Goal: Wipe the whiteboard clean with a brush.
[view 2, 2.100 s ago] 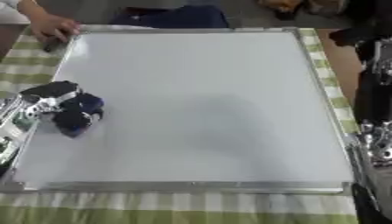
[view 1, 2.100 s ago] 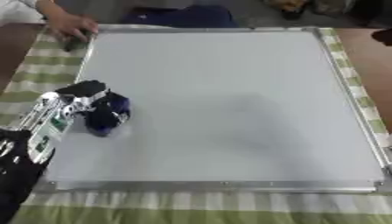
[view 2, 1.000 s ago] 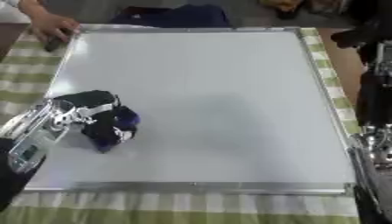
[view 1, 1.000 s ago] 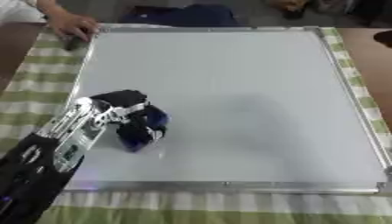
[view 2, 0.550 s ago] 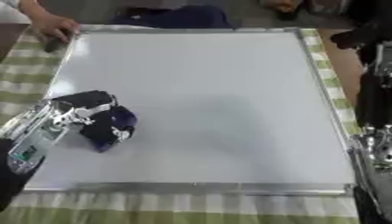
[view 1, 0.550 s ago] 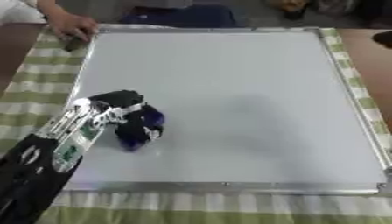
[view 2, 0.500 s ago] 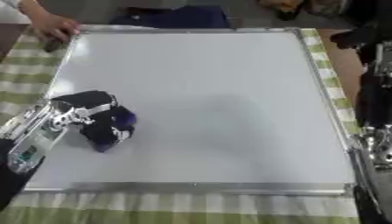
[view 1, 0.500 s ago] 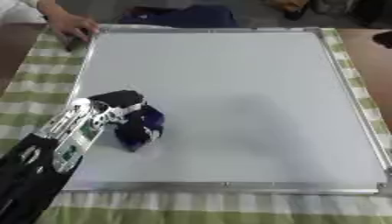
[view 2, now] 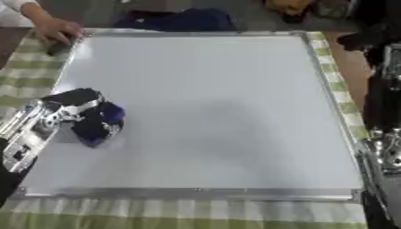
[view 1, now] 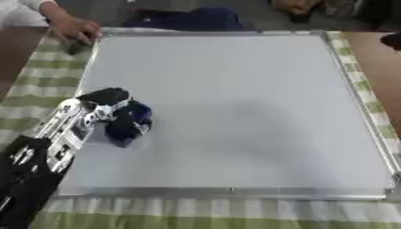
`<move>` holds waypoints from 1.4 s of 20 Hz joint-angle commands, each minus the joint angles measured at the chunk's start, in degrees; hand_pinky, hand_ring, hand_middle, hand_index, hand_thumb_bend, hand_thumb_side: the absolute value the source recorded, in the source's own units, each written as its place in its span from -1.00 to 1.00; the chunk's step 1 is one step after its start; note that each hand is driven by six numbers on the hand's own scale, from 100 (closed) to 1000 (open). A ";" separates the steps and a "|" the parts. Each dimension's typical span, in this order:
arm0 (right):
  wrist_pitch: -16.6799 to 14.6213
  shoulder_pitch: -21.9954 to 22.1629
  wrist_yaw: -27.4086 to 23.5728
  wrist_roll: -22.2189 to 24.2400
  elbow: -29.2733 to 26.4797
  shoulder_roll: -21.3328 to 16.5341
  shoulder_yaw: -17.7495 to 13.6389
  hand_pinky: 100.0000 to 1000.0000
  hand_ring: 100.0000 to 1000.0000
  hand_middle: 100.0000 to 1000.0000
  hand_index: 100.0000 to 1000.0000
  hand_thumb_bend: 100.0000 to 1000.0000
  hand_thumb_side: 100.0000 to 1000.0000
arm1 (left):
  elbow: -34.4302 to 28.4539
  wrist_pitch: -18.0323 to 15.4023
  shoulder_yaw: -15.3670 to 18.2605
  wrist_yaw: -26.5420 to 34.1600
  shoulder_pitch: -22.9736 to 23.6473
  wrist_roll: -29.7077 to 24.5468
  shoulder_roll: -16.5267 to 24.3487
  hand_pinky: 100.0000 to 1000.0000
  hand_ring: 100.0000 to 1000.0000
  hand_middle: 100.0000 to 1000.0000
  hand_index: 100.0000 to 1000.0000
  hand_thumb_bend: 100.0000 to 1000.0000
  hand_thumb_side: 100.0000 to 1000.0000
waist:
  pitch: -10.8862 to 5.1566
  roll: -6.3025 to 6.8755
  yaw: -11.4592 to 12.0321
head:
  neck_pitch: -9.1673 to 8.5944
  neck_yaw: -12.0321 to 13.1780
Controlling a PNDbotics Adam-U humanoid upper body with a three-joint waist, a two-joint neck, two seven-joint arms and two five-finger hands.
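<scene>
The whiteboard (view 1: 235,89) lies flat in a silver frame and fills most of the view; its surface looks blank white. My left hand (view 1: 95,106) comes in from the lower left and is curled round a dark blue brush (view 1: 130,124), which presses on the board near its left edge, about halfway down. My right arm (view 2: 384,112) runs along the board's right side in the right eye view, black above and silver below. Its hand is not clear enough to read.
A person's hand (view 1: 72,29) rests on the board's far left corner over a small dark thing. A green-and-white checked cloth (view 1: 23,85) lies under the board. Dark blue fabric (view 1: 188,20) sits beyond the far edge.
My left hand slid the brush right and toward me, then over the last second back a little left and away. The right arm has stayed put.
</scene>
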 commanded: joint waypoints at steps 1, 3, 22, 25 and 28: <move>0.06 -0.39 -0.03 0.04 -1.14 -0.83 -0.26 0.36 0.16 -0.16 -0.14 -1.00 0.82 | 3.07 0.45 1.03 -1.17 0.23 1.01 1.04 -0.41 -0.23 -0.78 -0.90 -0.97 0.09 | -0.67 -0.18 0.10 | -0.67 -0.21; 0.08 -0.40 -0.02 0.09 -1.14 -0.80 -0.23 0.36 0.16 -0.16 -0.14 -1.00 0.82 | 3.55 0.53 1.33 -1.30 0.18 1.45 0.99 -0.40 -0.23 -0.78 -0.90 -0.97 0.08 | -0.64 -0.18 0.14 | -0.66 -0.21; 0.28 -0.45 -0.05 0.31 -1.14 -0.81 -0.18 0.36 0.16 -0.16 -0.13 -1.00 0.82 | 4.35 0.04 1.82 -1.31 -0.58 2.11 -0.29 -0.42 -0.24 -0.79 -0.90 -1.00 0.09 | -0.75 -0.02 0.05 | -0.60 -0.20; 0.22 -0.52 -0.15 0.29 -1.14 -0.84 -0.15 0.36 0.16 -0.16 -0.13 -1.00 0.82 | 3.29 -0.51 1.04 -0.61 -0.98 1.37 -1.10 -0.43 -0.25 -0.80 -0.90 -1.00 0.11 | -0.75 -0.05 -0.04 | -0.58 -0.09; 0.17 -0.56 -0.22 0.29 -1.14 -0.85 -0.11 0.36 0.16 -0.16 -0.13 -1.00 0.82 | 2.49 -0.96 0.18 -0.14 -1.42 0.41 -2.08 -0.43 -0.25 -0.80 -0.90 -1.00 0.12 | -0.75 -0.09 -0.13 | -0.57 0.09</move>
